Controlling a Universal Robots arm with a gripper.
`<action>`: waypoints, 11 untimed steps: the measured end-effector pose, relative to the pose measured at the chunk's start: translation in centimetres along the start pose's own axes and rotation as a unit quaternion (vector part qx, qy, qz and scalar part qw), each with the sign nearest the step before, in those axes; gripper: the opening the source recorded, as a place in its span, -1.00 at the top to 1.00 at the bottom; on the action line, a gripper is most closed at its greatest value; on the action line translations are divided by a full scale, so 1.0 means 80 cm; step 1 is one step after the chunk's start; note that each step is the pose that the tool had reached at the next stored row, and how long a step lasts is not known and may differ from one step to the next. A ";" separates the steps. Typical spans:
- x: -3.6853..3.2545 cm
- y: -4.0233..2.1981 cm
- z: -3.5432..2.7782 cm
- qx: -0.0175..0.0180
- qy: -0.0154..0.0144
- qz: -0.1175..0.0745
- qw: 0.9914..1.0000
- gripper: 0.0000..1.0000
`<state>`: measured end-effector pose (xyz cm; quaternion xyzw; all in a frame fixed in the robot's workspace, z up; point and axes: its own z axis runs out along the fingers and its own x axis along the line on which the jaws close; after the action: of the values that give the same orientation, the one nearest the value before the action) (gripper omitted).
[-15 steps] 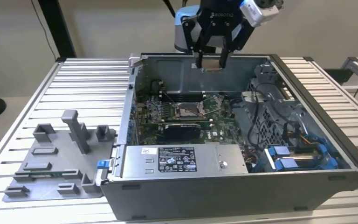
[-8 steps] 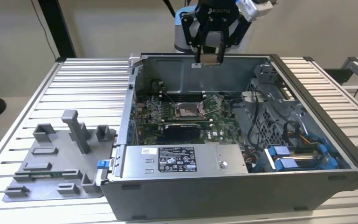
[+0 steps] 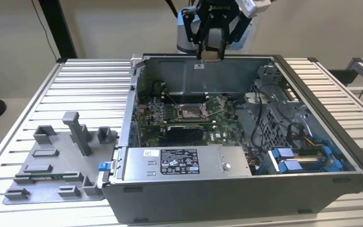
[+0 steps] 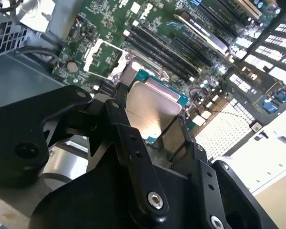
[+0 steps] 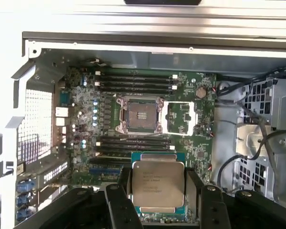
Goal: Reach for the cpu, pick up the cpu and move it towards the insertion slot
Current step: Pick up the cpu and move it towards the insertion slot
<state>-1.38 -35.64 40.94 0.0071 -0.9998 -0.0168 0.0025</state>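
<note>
Jaws [image 5: 158, 191] are clamped on the cpu [image 5: 158, 183], which is held in the air above the open computer case [image 3: 332, 156]; the insertion slot [image 5: 138, 114] is seen at 12 o'clock beyond it.

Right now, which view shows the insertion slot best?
The first wrist view: the insertion slot faces the camera, unobstructed, its frame and pale centre plain. The second wrist view shows it obliquely, beyond the cpu held in the gripper. In the exterior view it appears small inside the case.
</note>
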 end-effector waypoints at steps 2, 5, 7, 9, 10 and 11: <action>0.0003 0.0077 0.0007 0.000 0.000 0.000 1.000 1.00; 0.0010 0.0190 0.0021 0.000 0.000 0.000 1.000 1.00; 0.0013 0.0259 0.0028 0.000 0.000 0.000 1.000 1.00; 0.0017 0.0329 0.0035 0.000 0.000 0.000 1.000 1.00; 0.0021 0.0362 0.0039 0.000 0.000 0.000 1.000 1.00; 0.0027 0.0388 0.0041 0.000 0.000 0.000 1.000 1.00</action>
<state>-1.64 -32.53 40.72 0.0071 -0.9998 -0.0169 0.0022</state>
